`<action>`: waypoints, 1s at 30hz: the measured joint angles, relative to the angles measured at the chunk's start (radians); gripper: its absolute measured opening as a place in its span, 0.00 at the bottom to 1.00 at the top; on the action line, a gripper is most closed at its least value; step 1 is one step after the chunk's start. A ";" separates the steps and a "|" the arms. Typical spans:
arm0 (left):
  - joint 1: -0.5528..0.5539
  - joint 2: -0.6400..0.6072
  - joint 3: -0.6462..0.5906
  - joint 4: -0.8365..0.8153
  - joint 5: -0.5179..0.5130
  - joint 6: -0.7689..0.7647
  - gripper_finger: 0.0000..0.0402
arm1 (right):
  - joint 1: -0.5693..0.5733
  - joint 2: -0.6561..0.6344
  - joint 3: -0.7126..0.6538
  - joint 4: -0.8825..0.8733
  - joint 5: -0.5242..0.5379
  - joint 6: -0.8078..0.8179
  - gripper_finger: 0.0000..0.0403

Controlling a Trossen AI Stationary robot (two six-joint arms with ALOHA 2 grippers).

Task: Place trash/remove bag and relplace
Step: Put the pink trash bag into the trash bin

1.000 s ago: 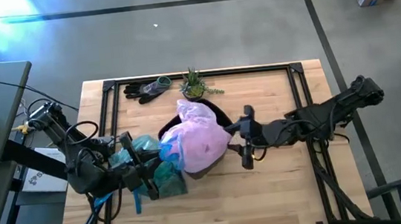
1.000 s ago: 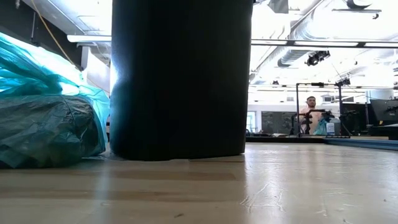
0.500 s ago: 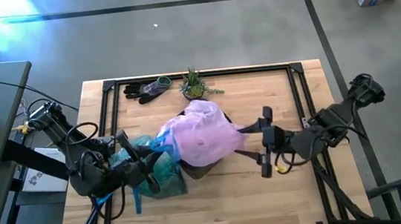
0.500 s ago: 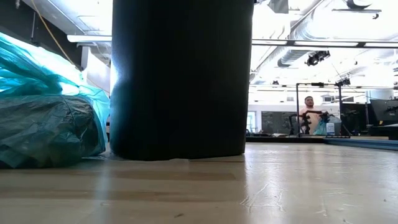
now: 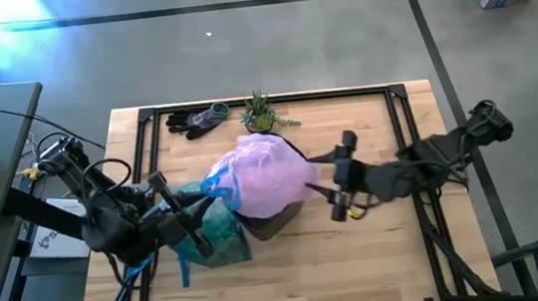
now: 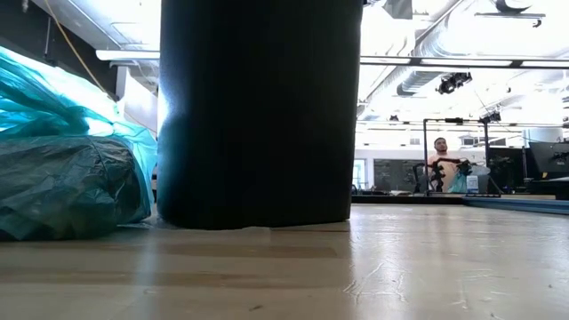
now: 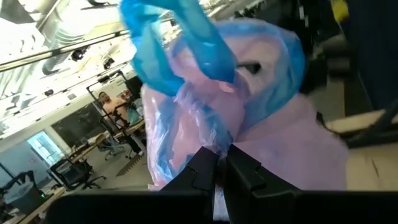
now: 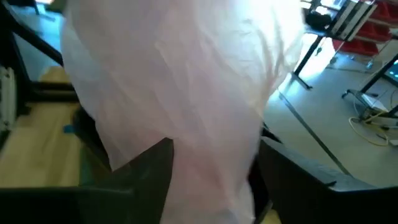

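Note:
A pale pink bag [image 5: 270, 175] with a blue drawstring rim [image 7: 180, 37] is draped over a tall black bin [image 6: 258, 107] at the table's middle. My left gripper [image 5: 206, 203] is shut on the pink bag's left side. My right gripper [image 5: 340, 176] stands open at the pink bag's right side, with pink plastic [image 8: 186, 93] filling the space between its fingers. The bag [image 5: 213, 235], teal and crumpled, lies on the table left of the bin and also shows in the low view [image 6: 62, 178]. No trash shows in any view. My left gripper pinches the pink bag's plastic [image 7: 214, 149] between its two shut fingers, just below the blue drawstring rim. The fingers come in level from the table's left. The plastic rises from them over the bin. Whether my right gripper's fingers [image 8: 149, 180] touch the pink plastic, I cannot tell.
A small green plant [image 5: 261, 114] and dark gloves [image 5: 196, 120] lie at the table's far edge behind the bin. A black frame rail [image 5: 402, 126] runs round the tabletop. Bare wood lies at the near right. A person [image 6: 440, 160] sits far behind the table.
My right gripper went toward the table's right edge, drawing the pink bag's right side out. It then came back toward the bin, rose a little and rolled. The pink bag now spreads wider over the bin.

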 joint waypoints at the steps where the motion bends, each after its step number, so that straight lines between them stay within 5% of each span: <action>1: 0.000 0.000 0.000 0.040 0.000 0.027 0.00 | -0.021 0.010 0.000 0.001 -0.017 -0.008 0.54; 10: 0.007 0.000 0.000 0.273 0.018 0.217 0.00 | -0.197 0.155 0.000 0.064 -0.226 -0.067 0.06; 12: 0.014 -0.001 0.000 0.279 0.023 0.229 0.00 | -0.235 0.188 0.000 0.049 -0.293 -0.035 0.02; 17: 0.029 -0.001 0.000 0.211 -0.002 0.227 0.00 | -0.287 0.226 0.000 -0.045 -0.383 0.074 0.10; 30: 0.035 0.000 0.000 0.016 -0.002 0.109 0.00 | -0.167 0.047 0.000 0.015 -0.228 0.080 0.35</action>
